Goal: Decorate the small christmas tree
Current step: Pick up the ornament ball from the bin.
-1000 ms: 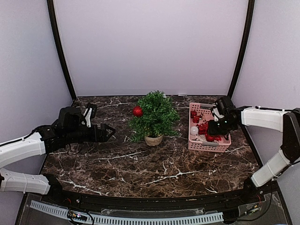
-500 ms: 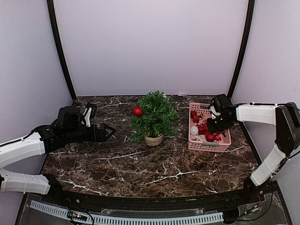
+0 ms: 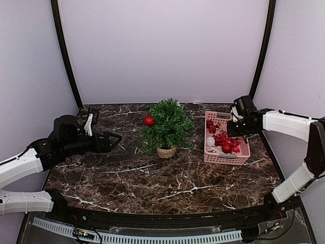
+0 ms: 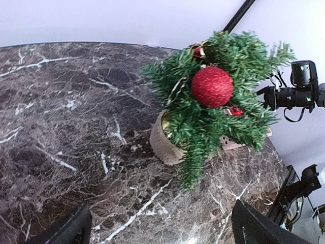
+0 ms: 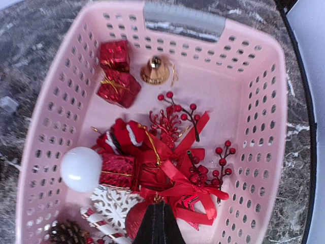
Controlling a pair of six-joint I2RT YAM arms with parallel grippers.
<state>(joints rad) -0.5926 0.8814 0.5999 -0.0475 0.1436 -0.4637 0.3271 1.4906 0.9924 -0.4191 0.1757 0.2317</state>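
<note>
Top external view showed the small christmas tree [image 3: 167, 127] standing upright in its tan pot on the marbled desk [image 3: 152, 178], near the middle and toward the back. A red ball [image 3: 149, 120] hung on the side of it that faced the left arm. A pink basket [image 3: 226, 159] sat just beside the tree on the other side, not touching it.

The left arm lay low over the left part of the desk, well apart from the tree. Its left fingers [image 4: 71, 231] were spread wide with nothing between them, pointing toward the tree.

The right arm reached in from the right edge over the basket. In the right wrist view the right fingers [image 5: 159, 226] were pressed together, tips down at the gold cap of a red ball [image 5: 177, 188]. Whether they pinched any of it could not be told. A white ball [image 5: 80, 169], a gold bell [image 5: 155, 70] and red gift boxes [image 5: 114, 55] also lay in the basket.
</note>
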